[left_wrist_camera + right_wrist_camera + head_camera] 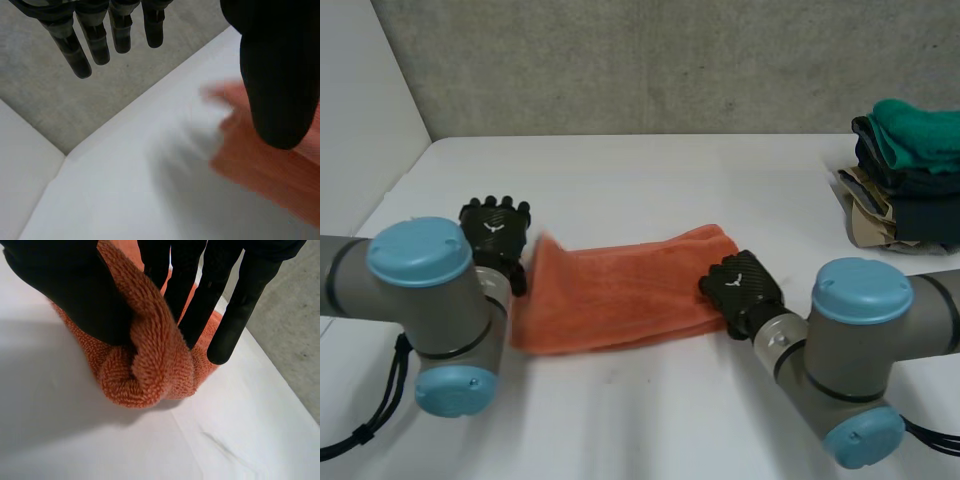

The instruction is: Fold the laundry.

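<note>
An orange towel [620, 295] lies as a long folded strip across the middle of the white table [650, 180]. My right hand [745, 285] is at the towel's right end. In the right wrist view its thumb [75, 295] and fingers [240, 305] pinch a bunched fold of the towel [155, 370], lifted slightly off the table. My left hand [495, 228] is by the towel's left end with straight fingers [100, 35] and nothing in it. The towel's left end [270, 170] lies under its thumb [277, 75].
A pile of folded clothes [905, 170], green on top of dark ones, stands at the table's back right edge. A grey wall [620, 60] runs behind the table, and a white wall [360, 120] closes off the left side.
</note>
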You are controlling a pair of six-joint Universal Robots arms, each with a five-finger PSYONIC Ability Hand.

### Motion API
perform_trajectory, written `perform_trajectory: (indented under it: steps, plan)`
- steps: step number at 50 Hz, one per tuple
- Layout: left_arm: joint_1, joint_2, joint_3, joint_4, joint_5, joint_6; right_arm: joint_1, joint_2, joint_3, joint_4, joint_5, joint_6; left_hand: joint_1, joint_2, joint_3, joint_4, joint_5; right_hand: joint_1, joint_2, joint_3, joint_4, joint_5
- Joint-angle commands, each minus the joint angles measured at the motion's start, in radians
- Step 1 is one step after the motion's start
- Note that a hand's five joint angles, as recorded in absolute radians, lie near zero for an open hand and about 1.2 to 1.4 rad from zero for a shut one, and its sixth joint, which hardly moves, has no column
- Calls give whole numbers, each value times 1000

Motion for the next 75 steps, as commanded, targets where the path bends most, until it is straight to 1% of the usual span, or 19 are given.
perform_trajectory:
  steps: [1,7,14,18,19,23,26,27,28,29,34,39,43,45,53,58,63,70,75]
  plan:
    - [-6,142,-81,-5,42,1,-100,-58,61,44,46,-246,18,1,-5,7,-13,315,219,210,200,238]
    - [2,222,-112,-3,72,-5,-102,-85,34,22,81,-381,18,1,-5,7,-13,315,219,210,200,238]
    - [1,240,-111,-2,72,-6,97,-121,-55,-76,45,-417,15,-1,-8,4,-16,315,219,210,200,238]
    - [-3,239,-112,-2,72,-6,228,-61,-34,-203,-73,-432,12,-4,-11,1,-19,315,219,210,200,238]
    - [-4,237,-112,-2,72,-6,275,-27,-14,-243,-136,-446,12,-4,-11,1,-19,315,219,210,200,238]
    - [-7,228,-112,-2,72,-6,329,33,29,-289,-225,-519,9,-7,-14,-2,-22,315,219,210,200,238]
    - [-13,226,-106,0,70,-6,326,35,49,-286,-218,-544,9,-7,-14,-2,-22,-34,-130,-140,-149,-112]
    - [-18,228,-103,0,70,-8,322,30,64,-285,-207,-538,9,-7,-14,-2,-22,-498,-594,-603,-613,-575]
    - [-22,226,-98,0,70,-8,323,27,69,-286,-196,-529,9,-7,-14,-2,-22,-793,-889,-898,-908,-870]
    - [-39,226,-89,1,68,-11,328,25,71,-285,-182,-512,9,-7,-14,-2,-22,-906,-1002,-1011,-1021,-983]
    - [-99,223,-37,4,64,-29,259,-114,107,-265,-156,-253,12,-4,-11,1,-19,-906,-1002,-1011,-1021,-983]
    - [-159,199,35,0,59,-83,118,-275,101,-187,-178,312,24,7,0,13,-7,-906,-1002,-1011,-1021,-983]
    - [-228,148,106,-12,59,-147,37,-289,37,-41,-185,549,29,13,6,18,-1,-906,-1002,-1011,-1021,-983]
    - [-262,102,144,-35,59,-178,9,-282,-1,36,-179,576,32,16,9,21,2,-906,-1002,-1011,-1021,-983]
    - [-331,-93,276,-189,29,-221,-30,-115,-224,309,-184,556,47,31,24,36,17,-906,-1002,-1011,-1021,-983]
    - [-332,-134,267,-253,-127,-226,-30,11,-360,398,-251,556,53,37,30,42,23,-906,-1002,-1011,-1021,-983]
    - [-335,-134,218,-270,-177,-216,-30,97,-417,430,-323,550,47,31,24,36,17,-906,-1002,-1011,-1021,-983]
    - [-328,-139,184,-290,-172,-212,-19,188,-446,439,-261,415,65,48,42,54,34,-906,-1002,-1011,-1021,-983]
    - [-312,-136,181,-338,-136,-213,-10,173,-446,444,-138,237,65,48,42,54,34,-906,-1002,-1011,-1021,-983]
